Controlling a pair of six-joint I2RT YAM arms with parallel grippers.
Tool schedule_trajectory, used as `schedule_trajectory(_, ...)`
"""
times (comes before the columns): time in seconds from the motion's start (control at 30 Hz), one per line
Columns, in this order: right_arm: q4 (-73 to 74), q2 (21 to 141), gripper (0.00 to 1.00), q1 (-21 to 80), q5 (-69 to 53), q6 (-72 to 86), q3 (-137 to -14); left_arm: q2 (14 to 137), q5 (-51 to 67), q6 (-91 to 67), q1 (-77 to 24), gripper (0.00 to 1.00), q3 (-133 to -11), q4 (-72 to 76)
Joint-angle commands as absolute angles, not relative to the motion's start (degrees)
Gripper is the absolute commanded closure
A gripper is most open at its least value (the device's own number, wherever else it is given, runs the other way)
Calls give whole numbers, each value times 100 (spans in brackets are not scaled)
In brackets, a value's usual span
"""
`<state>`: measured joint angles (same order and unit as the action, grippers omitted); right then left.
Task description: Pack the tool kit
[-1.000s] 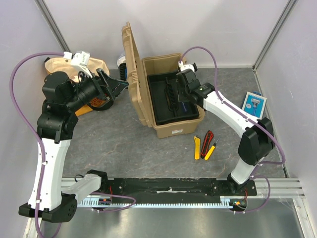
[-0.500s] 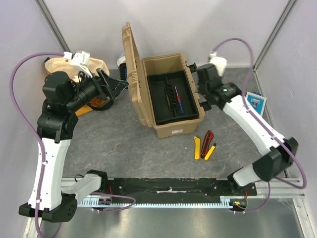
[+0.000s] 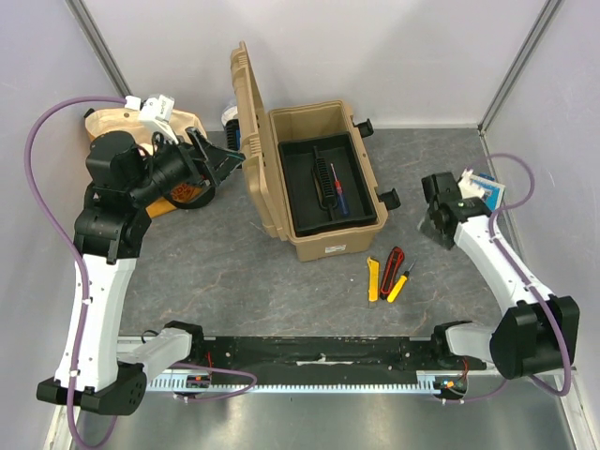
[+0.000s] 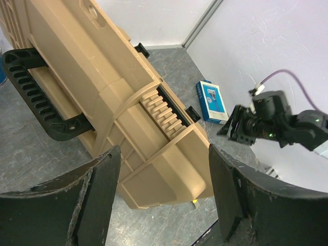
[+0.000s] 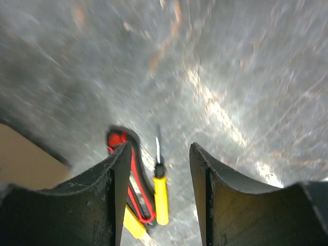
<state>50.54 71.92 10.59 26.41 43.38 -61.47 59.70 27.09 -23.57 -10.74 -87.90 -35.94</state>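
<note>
Right of the toolbox (image 3: 328, 239), your open right gripper (image 5: 159, 159) frames the yellow screwdriver, likely for pickup; the open left gripper (image 4: 164, 174) faces the lid (image 4: 102, 77).

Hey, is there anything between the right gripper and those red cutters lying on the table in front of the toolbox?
Nothing visible. Only grey table shows between the right gripper and the red cutters. The yellow screwdriver lies close beside them, and the toolbox stands behind them.
</note>
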Motion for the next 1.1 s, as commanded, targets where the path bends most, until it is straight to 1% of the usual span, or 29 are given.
schedule_trajectory(0.0, 5107, 7031, 44, 993, 1847, 4913, -5381, 5950, 2690, -2329, -1081, 25, -8851, -3516)
schedule_trajectory(0.2, 4536, 7128, 47, 993, 1143, 5071, -4615, 5950, 2681, -2294, -1081, 25, -8859, -3516)
schedule_trajectory(0.27, 4448, 7154, 49, 993, 1020, 5106, -4483, 5950, 2672, -2294, -1081, 25, -8859, -3516)
schedule_trajectory(0.53, 4070, 7338, 53, 993, 554, 5089, -4079, 5985, 2663, -2312, -1081, 25, -8868, -3516)
schedule_trajectory(0.77, 3832, 7558, 55, 993, 580, 5063, -3859, 5985, 2654, -2312, -1081, 25, -8886, -3516)
schedule_trajectory(0.93, 3674, 7743, 59, 993, 633, 4984, -3797, 5994, 2654, -2320, -1081, 25, -8886, -3516)
schedule_trajectory(1.0, 3630, 7813, 62, 993, 659, 4966, -3797, 6003, 2654, -2320, -1081, 25, -8886, -3516)
schedule_trajectory(1.07, 3612, 7857, 67, 1010, 712, 4948, -3823, 5994, 2654, -2312, -1081, 25, -8886, -3516)
